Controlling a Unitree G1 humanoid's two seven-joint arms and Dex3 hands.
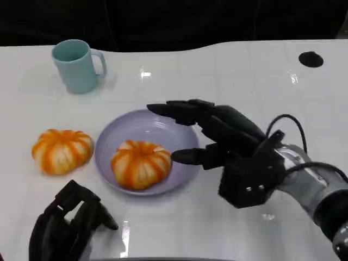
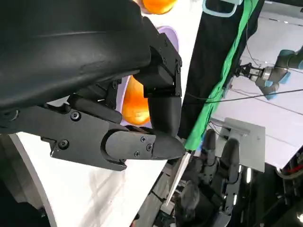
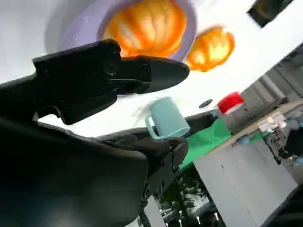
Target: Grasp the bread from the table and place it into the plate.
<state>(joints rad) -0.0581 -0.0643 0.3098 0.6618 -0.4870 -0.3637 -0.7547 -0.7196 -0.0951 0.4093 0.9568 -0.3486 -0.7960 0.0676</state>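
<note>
Right hand [image 1: 217, 138], black and many-fingered on a silver forearm, hovers over the right side of the lavender plate [image 1: 179, 128] with its fingers spread apart and nothing in them. Its upper fingers reach across the plate's far rim, and its thumb points toward the bread on the plate, stopping just short of it. From the right wrist camera, that hand [image 3: 113, 75] appears as a dark shell and one finger stretched over the plate [image 3: 80, 28], just beside the bun [image 3: 147, 23] without gripping it.

One bread [image 1: 141, 163], a round orange-and-white striped bun, sits inside the plate, toward its near left part. A second bun [image 1: 61, 150] of the same kind lies on the white table [image 1: 244, 81], just left of the plate and clear of its rim.

Left hand [image 1: 68, 223] hovers above the table, near the front left of the plate, with its fingers curled inward and empty. The left wrist camera shows its fingers [image 2: 142, 142] bent close together, with the orange bun [image 2: 135, 101] on the plate beyond them.

A pale blue mug [image 1: 77, 65] stands upright on the table, behind the plate and to its left, well apart from it. A small black disc [image 1: 310, 59] lies on the table far behind the plate to its right.
</note>
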